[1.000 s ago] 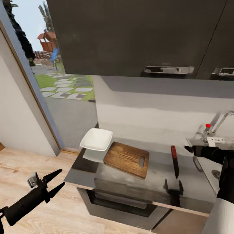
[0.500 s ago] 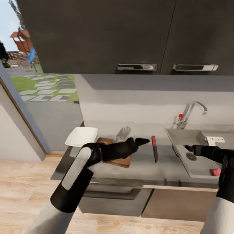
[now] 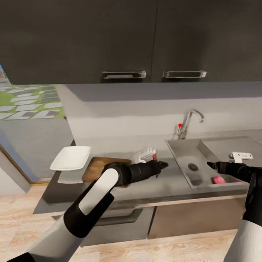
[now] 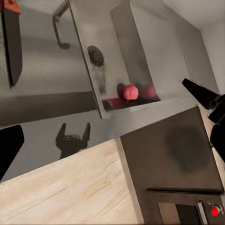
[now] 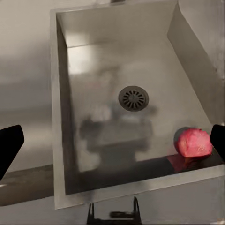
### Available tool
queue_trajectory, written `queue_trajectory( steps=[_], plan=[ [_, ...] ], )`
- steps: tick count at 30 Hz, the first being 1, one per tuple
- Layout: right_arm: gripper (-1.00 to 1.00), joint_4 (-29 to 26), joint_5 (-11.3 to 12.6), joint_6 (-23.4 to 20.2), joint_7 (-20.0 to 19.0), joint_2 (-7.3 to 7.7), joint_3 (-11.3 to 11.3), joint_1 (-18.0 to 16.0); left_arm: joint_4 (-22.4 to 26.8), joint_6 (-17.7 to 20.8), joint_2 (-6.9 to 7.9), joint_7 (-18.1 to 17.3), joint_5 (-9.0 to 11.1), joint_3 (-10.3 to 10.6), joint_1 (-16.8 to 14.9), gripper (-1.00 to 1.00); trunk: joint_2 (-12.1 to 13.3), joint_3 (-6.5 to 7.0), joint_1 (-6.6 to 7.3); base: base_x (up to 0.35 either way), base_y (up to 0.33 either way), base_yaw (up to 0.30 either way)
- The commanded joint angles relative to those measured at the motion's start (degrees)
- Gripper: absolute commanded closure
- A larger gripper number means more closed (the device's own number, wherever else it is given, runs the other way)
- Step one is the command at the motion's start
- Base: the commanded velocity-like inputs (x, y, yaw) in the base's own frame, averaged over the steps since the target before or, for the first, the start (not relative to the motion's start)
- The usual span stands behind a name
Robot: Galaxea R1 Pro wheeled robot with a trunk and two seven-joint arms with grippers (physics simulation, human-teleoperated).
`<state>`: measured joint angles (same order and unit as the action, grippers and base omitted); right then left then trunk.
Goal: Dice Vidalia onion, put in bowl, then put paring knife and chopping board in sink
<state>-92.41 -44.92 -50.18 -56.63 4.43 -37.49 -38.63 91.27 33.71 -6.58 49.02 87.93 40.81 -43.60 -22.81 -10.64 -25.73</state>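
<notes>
The Vidalia onion [image 3: 218, 179] lies in the sink [image 3: 182, 160], at about four o'clock from the round drain [image 3: 193, 167], near the front wall. The right gripper [image 3: 210, 165] hovers over the basin, fingers spread. The left gripper [image 3: 163, 165] hangs above the countertop [image 3: 171, 183] by the paring knife [image 4: 11, 42], fingers spread. The chopping board [image 3: 95, 165] sits beside the bowl [image 3: 71, 158].

The head view looks forward and down at the tabletop [image 3: 171, 183] from standing height. The right wrist view looks steeply down into the sink [image 5: 108, 70] from close above; the left wrist view shares that sink [image 4: 136, 51], seen obliquely.
</notes>
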Motion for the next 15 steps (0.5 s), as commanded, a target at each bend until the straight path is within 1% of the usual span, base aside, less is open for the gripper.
queue_trajectory(
  steps=[1,4,6,7,9,11,15],
  plan=[
    [-1.0,-0.05,-0.51,-0.19,-0.59,-0.01,-0.04,-0.05,0.02,0.09,-0.05,0.53,-0.26,0.01,-0.04,-1.0,-0.12,-0.12,-0.05,0.093,-0.205,-0.3],
    [-1.0,-0.05,-0.52,-0.2,-0.63,-0.01,-0.03,0.02,-0.02,0.11,-0.07,0.65,-0.99,0.07,-0.01,-1.0,-0.12,-0.12,-0.05,0.142,-0.251,-0.246],
    [-1.0,-0.05,-0.48,-0.14,-0.78,0.1,-0.07,0.16,-0.03,0.15,-0.08,0.68,-1.17,0.12,0.0,-1.0,-0.12,-0.12,-0.05,0.176,-0.275,-0.112],
    [-1.0,-0.38,-0.15,-0.48,-1.11,-0.24,0.15,-0.17,0.31,0.49,-0.42,0.75,-0.88,-0.21,-0.34,-1.0,-0.11,-0.13,-0.05,0.0,0.0,0.0],
    [-1.0,-1.03,0.28,-1.15,-1.75,-0.3,0.1,-0.82,0.95,0.77,-0.89,0.73,-0.86,-0.85,-0.98,-1.0,-0.11,-0.13,-0.05,0.0,0.0,0.0],
    [-1.0,-1.67,0.28,-1.59,-2.0,-0.3,0.1,-1.46,1.59,0.77,-0.89,0.73,-0.86,-1.5,-1.63,-1.0,-0.11,-0.13,-0.05,0.0,0.0,0.0],
    [-1.0,-2.96,0.28,-1.59,-2.0,-0.3,0.1,-2.55,2.87,0.77,-0.89,0.73,-0.86,-1.58,-2.89,-1.0,-0.11,-0.13,-0.05,0.0,0.0,0.0]
  ],
)
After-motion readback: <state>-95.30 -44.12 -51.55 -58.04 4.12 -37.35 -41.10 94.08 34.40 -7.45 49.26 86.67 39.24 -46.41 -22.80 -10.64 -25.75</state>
